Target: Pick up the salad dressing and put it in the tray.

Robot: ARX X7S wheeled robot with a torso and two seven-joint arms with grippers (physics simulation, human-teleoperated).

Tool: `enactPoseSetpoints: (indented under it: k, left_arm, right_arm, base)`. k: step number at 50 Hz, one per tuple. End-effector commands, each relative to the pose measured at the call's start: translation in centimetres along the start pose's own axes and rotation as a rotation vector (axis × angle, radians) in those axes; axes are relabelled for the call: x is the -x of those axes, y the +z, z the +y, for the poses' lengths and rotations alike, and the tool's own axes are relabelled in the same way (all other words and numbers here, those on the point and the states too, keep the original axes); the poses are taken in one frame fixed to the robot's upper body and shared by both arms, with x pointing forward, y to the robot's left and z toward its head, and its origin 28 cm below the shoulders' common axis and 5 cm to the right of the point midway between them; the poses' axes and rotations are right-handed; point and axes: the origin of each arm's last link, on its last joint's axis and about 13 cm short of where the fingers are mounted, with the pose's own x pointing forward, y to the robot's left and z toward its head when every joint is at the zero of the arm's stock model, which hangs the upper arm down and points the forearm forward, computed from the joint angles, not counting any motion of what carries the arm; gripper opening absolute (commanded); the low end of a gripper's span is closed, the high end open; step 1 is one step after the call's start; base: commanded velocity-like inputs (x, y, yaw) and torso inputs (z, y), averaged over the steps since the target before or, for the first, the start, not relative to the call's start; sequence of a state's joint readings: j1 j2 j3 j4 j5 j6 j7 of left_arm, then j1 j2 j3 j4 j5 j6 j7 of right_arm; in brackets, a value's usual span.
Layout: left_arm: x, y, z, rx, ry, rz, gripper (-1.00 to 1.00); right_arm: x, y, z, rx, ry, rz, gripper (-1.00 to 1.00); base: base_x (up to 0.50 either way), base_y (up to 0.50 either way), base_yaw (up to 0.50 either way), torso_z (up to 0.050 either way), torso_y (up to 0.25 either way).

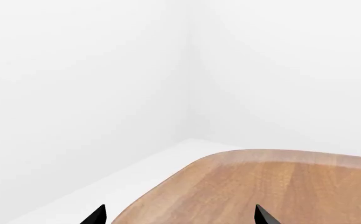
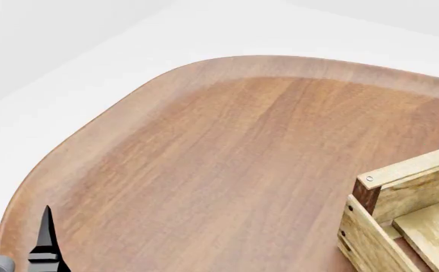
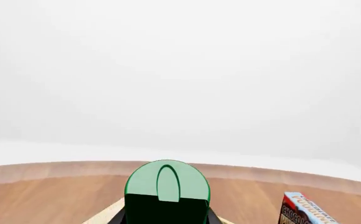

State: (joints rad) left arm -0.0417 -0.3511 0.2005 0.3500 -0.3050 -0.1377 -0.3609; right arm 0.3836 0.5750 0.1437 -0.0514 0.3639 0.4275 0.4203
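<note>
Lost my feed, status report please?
Left tool open, empty, over the table. Right tool shut on green-capped bottle, likely the dressing. Tray corner visible; nothing seen blocking.

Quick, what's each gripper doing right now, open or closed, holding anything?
Left gripper: open, holding nothing.
Right gripper: closed on a green-capped object, probably the salad dressing.
</note>
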Motion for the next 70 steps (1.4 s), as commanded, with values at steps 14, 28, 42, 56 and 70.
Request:
enactPoseSetpoints:
  k: [14, 28, 42, 56, 70]
  left_arm:
    - [0.0, 0.1, 0.0, -0.005, -0.003, -0.004, 1.00]
    - [-0.1, 0.2, -0.1, -0.007, -0.004, -0.005, 1.00]
    - [0.0, 0.0, -0.1, -0.009, -0.002, -0.003, 1.00]
    - [0.0, 0.0, -0.1, -0.010, -0.002, -0.004, 1.00]
    - [0.0, 0.0, -0.2, -0.011, -0.003, -0.006, 1.00]
  right_arm:
    - [-2.7, -1.6, -1.5, 0.067, -0.229, 0.030, -1.00]
    - [-3.8, -3.9, -2.7, 0.067, -0.316, 0.110, -1.00]
    - [-4.2, -6.4, -3.1, 0.086, -0.325, 0.170, -1.00]
    - [-4.4, -8.6, -3.0, 0.110, -0.336, 0.200, -1.00]
    - [-4.2, -10.9, -3.1, 0.099, -0.352, 0.206, -1.00]
  base:
    - [0.00, 0.00, 0.00, 0.000, 0.000]
    - [0.00, 0.00, 0.00, 0.001, 0.001]
    - [0.00, 0.00, 0.00, 0.000, 0.001]
    - [0.00, 0.00, 0.00, 0.000, 0.000]
    - [0.00, 0.00, 0.00, 0.000, 0.001]
